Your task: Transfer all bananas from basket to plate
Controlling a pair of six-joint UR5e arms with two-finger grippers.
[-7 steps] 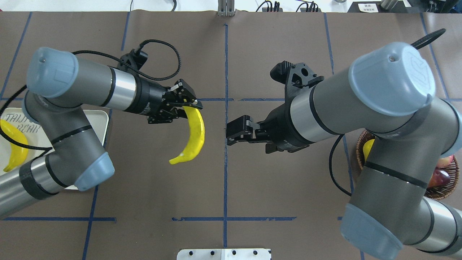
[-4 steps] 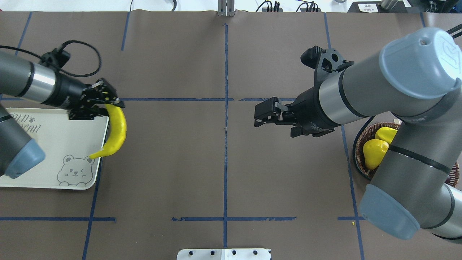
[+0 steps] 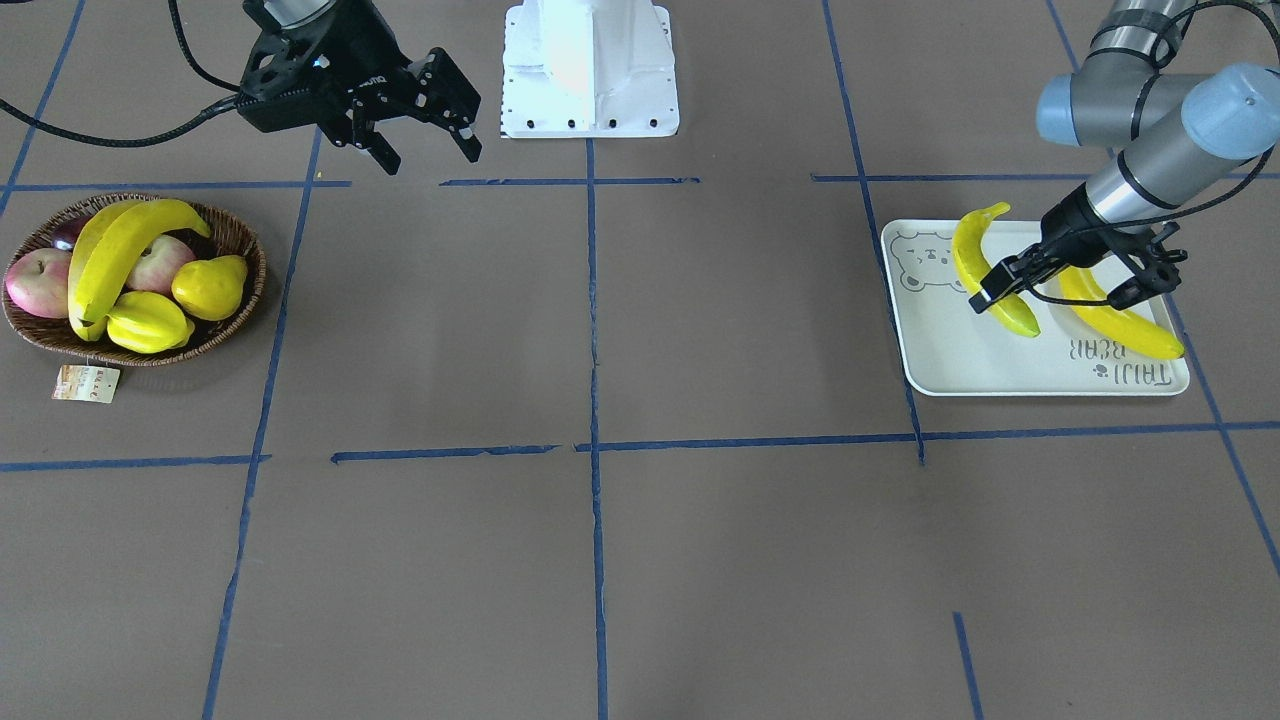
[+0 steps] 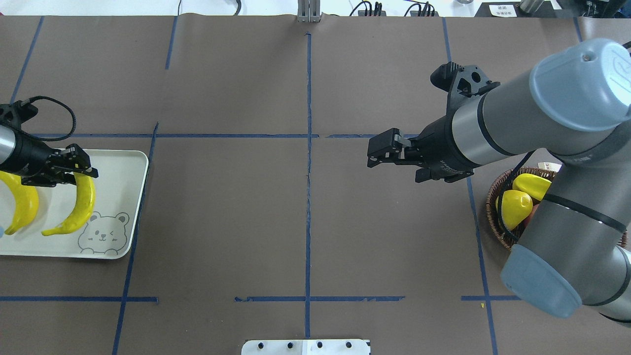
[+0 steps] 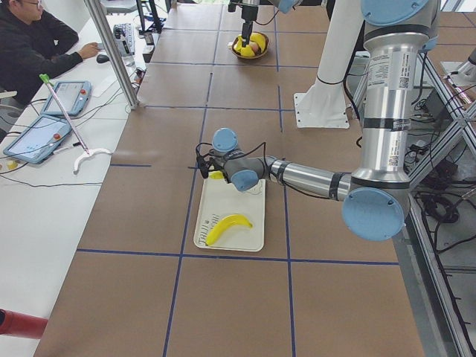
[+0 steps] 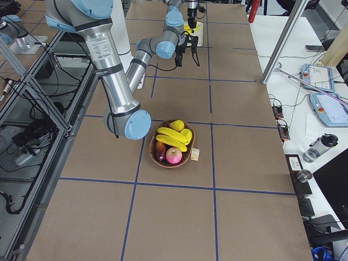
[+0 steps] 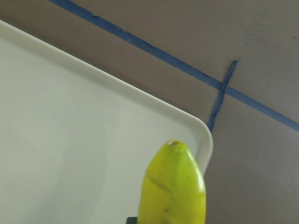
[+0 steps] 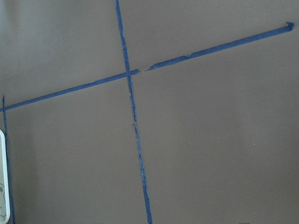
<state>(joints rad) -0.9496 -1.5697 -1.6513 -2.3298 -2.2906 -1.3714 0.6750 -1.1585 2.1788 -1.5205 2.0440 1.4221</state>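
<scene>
Bananas are the count that matters, and the tally stands at about half. One banana point(image 4: 22, 207) lies flat on the plate point(image 4: 123, 172), which sits at the left end of the worktop. A second banana point(image 4: 79, 207) hangs over the plate's middle, beside the first and apart from it, with its upper end pinched between the jaws of the left gripper point(image 4: 81, 172). Its lower tip points away from the bear drawing. Whether that tip touches the plate I cannot tell from these views, so I count this banana as arriving, not delivered: it has yet to be set down and let go.

At the right end of the worktop the basket point(image 3: 180, 352) holds two more bananas point(image 3: 120, 245), lying one against the other across the top of the other fruit, among them a pear point(image 3: 205, 285). Both look easy to reach from above.

The right gripper point(image 3: 425, 150) holds nothing; its jaws are spread wide, and it hovers over bare worktop between the basket and the worktop's middle, toward the robot's edge.

By my reckoning, one release and two full trips from basket to plate are left.
</scene>
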